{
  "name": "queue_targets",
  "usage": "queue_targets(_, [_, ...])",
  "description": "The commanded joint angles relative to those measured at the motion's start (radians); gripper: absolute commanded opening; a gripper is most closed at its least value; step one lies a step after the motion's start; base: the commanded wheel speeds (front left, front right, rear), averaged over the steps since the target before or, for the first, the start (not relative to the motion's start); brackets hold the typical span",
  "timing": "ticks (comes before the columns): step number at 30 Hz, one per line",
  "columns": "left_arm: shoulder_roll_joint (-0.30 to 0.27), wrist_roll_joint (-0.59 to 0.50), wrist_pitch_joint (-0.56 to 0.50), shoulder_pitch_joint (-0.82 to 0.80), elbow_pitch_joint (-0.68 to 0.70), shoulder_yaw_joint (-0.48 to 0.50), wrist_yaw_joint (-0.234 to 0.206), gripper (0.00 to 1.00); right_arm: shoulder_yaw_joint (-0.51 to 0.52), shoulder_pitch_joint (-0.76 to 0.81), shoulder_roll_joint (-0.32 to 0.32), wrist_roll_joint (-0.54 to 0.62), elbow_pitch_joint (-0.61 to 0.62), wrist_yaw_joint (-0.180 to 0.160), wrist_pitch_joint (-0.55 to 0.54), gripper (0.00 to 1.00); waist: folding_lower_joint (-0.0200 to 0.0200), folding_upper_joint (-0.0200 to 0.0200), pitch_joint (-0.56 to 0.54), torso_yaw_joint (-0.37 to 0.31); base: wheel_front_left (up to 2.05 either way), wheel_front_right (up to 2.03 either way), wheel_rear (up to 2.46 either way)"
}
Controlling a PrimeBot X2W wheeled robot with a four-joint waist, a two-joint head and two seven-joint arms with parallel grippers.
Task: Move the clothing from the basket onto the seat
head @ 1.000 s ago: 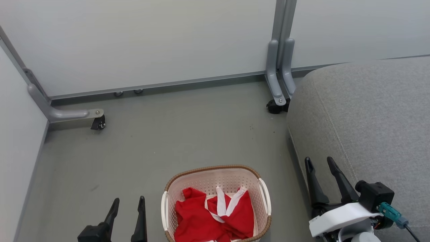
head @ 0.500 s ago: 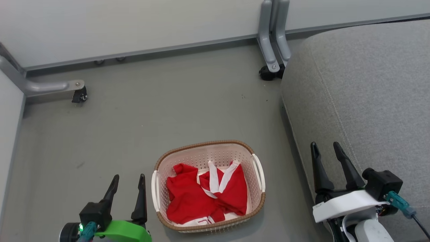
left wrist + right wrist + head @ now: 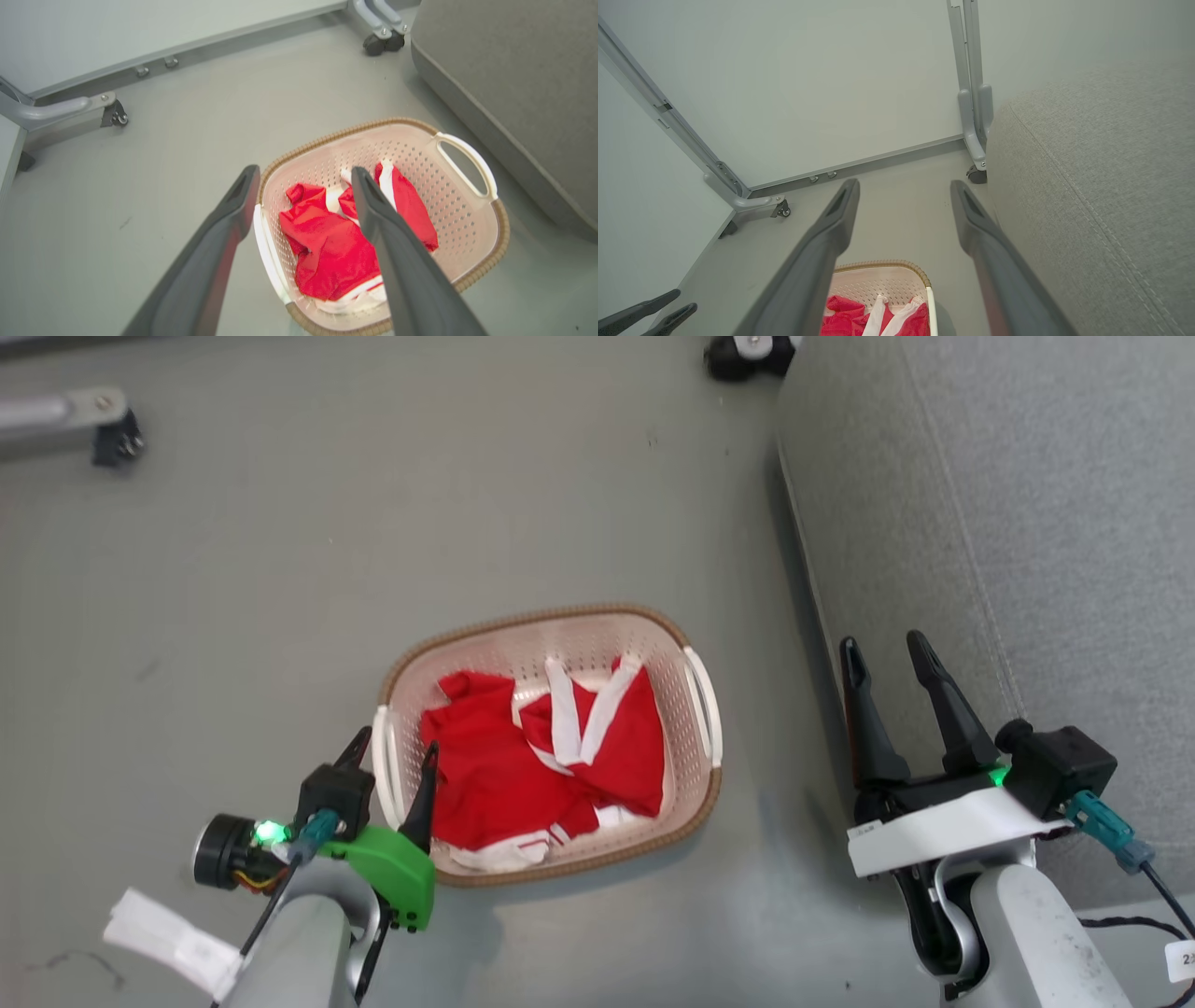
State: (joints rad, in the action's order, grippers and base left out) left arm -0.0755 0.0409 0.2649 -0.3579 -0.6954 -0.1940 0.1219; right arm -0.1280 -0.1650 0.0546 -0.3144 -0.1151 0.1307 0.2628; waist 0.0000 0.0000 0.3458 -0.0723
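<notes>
**Head view:** you look down on a grey floor (image 3: pixel 280 569). The basket (image 3: pixel 693 803) stands on it at centre, with the red clothing (image 3: pixel 485 784) crumpled inside. The seat (image 3: pixel 1027 476) takes the right side, with a strip of bare floor between it and the basket. Your left gripper (image 3: pixel 395 747) is open, one finger over the basket's left rim and the other outside it. Your right gripper (image 3: pixel 882 644) is open too, held before the seat's edge and holding nothing. A caster (image 3: pixel 738 355) sits at the top, beside the seat.

**Left wrist view:** the spread fingers straddle the basket's near handle (image 3: pixel 266 252), which lies between them and the clothing.

**Right wrist view:** a pale partition (image 3: pixel 831 70) and its legs (image 3: pixel 976 121) stand beyond the floor.

Since half a second ago, the head camera has tipped down, losing the partition. The left gripper has closed in on the basket.
</notes>
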Motion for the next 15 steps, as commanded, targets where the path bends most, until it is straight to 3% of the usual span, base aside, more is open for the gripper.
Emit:
queue_targets(1, [-0.010,-0.014,-0.001,-0.055,-0.051,-0.010,0.003,1.00,-0.002,-0.022,0.001,-0.002,0.006,0.000,0.003,1.00,0.0000,0.0000,0.169,-0.058,0.00,0.00,0.00])
queue_targets(8, [-0.034,-0.049,-0.001,-0.238,-0.339,-0.069,0.007,1.00,-0.049,-0.073,-0.003,-0.051,-0.012,0.000,0.003,1.00,0.0000,0.0000,0.278,-0.125,0.00,0.00,0.00])
queue_targets(15, [-0.059,-0.102,-0.005,-0.353,-0.495,-0.130,-0.013,1.00,-0.083,-0.096,-0.004,-0.121,0.002,0.000,0.003,1.00,0.0000,0.0000,0.331,-0.163,0.00,0.00,0.00])
